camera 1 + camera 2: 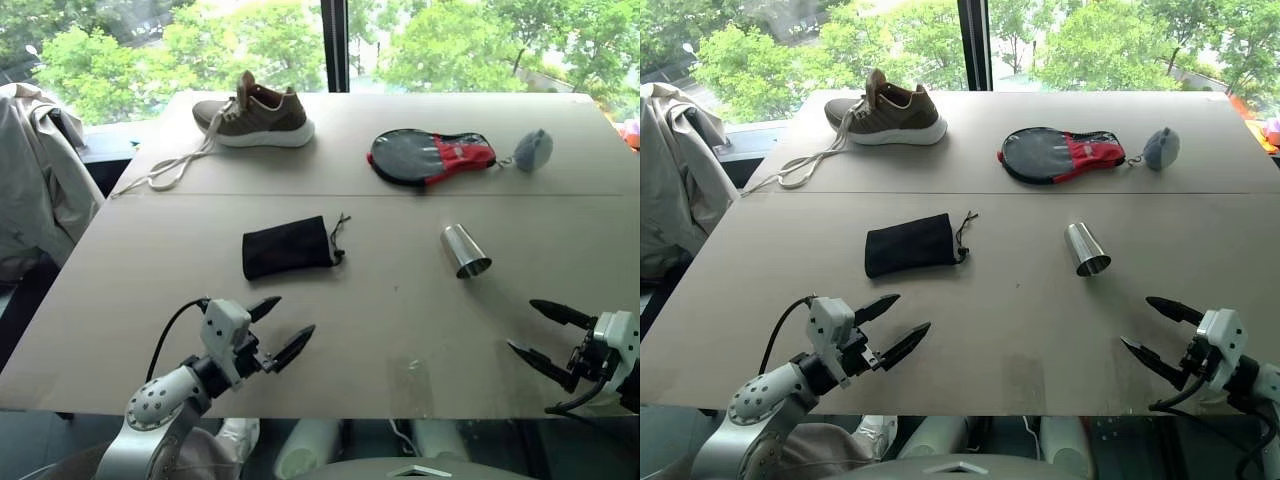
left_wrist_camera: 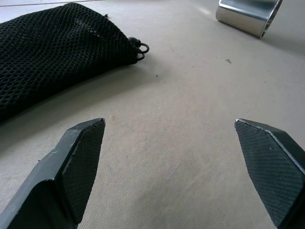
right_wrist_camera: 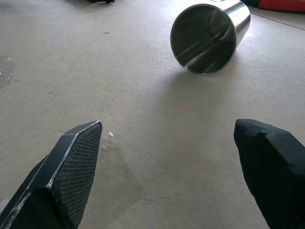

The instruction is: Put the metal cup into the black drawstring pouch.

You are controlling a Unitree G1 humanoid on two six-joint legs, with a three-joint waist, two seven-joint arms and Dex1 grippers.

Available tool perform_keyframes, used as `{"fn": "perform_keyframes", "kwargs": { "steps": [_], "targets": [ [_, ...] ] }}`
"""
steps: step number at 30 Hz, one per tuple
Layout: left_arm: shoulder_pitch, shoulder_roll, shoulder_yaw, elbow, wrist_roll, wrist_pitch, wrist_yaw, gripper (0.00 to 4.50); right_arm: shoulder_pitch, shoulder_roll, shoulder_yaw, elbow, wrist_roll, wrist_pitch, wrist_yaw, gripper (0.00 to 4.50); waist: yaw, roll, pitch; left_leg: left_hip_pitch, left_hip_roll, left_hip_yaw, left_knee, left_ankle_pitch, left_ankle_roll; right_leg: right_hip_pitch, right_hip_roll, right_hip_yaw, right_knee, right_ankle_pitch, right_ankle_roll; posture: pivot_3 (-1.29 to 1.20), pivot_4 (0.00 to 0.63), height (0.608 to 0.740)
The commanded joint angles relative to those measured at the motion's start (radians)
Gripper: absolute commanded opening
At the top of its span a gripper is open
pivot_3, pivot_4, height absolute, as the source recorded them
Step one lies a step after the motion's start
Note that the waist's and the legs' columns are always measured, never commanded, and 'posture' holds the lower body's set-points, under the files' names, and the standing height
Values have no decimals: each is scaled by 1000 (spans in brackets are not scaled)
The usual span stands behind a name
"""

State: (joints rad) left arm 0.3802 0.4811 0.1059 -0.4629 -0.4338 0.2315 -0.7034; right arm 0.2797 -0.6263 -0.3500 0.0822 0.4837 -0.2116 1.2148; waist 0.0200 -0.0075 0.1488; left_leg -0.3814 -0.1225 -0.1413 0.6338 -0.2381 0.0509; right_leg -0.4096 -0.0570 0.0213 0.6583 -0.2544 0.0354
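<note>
Metal cup (image 1: pixel 465 250) lies on its side on the counter (image 1: pixel 400 330), open mouth facing the near edge, nothing touching it. Taking the cup as landmark: black drawstring pouch (image 1: pixel 288 246) lies flat well to the cup's left, abt level w/ it, cord end (image 1: pixel 338 240) pointing toward the cup, bare counter btwn them. Pouch mouth looks drawn shut, cord bunched at that end.

Left gripper (image 1: pixel 280 330) hovers nearer the counter's front edge than the cup and far to its left, just in front of the pouch; fingers (image 2: pixel 78 157) spread wide, released, holding nothing. In the left wrist view the pouch's mesh fabric and the cup's rim both sit beyond the fingertips, not touched.

Right gripper (image 1: pixel 538 332) sits in front of the cup and a bit to its right, near but apart; also spread wide, released, empty. Right wrist view looks straight into the cup's mouth (image 3: pixel 205 40), w/ clear counter btwn it and the fingertips.

Behind the cup, toward the window: grey-black-red paddle case (image 1: pixel 428 157), small grey-blue pouch (image 1: pixel 533 150) just right of that. Brown shoe (image 1: pixel 255 115) far back-left of the cup, white laces (image 1: pixel 170 170) trailing across the counter. Jacket (image 1: pixel 35 180) hangs beyond the counter's left edge.
</note>
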Motion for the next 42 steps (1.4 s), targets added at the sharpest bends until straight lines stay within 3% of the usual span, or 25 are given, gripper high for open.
{"fn": "perform_keyframes", "kwargs": {
  "steps": [1, 27, 35, 39, 42],
  "targets": [
    [-11, 8, -1, -28, -2, -17, -8, 4500, 6, -14, -21, -29, 16, -8, -3, 4472, 0, 0, 0, 0, 0, 0, 0, 0, 0, 0, 0, 0, 0, 0, 0, 0, 150, 740],
    [-58, -12, -13, -58, -28, 62, 30, 4500, 27, -7, -23, -68, 44, 12, -17, 4472, 3, 0, 1, 0, 0, 0, 0, 0, 0, 0, 0, 0, 0, 0, 0, 0, 150, 740],
    [-245, -43, -43, -80, 33, 203, 219, 4500, 14, 37, -38, -153, 235, 38, 83, 4472, 9, -1, 2, 0, 0, 0, 0, 0, 0, 0, 0, 0, 0, 2, 3, 0, 150, 740],
    [-378, -71, -76, -89, 78, 320, 335, 4500, 13, 32, -28, -155, 246, 54, 113, 4472, 20, -1, 2, 0, 0, 0, 0, 0, 0, 0, 1, -1, 0, 2, 4, 0, 150, 740],
    [-533, -68, -160, -56, 187, 396, 409, 4500, 4, 41, -21, -126, 225, 39, 124, 4472, 25, -4, 3, 0, 0, 0, 0, 0, 0, 0, 1, -1, 0, 5, 0, 0, 150, 740]
  ]
}}
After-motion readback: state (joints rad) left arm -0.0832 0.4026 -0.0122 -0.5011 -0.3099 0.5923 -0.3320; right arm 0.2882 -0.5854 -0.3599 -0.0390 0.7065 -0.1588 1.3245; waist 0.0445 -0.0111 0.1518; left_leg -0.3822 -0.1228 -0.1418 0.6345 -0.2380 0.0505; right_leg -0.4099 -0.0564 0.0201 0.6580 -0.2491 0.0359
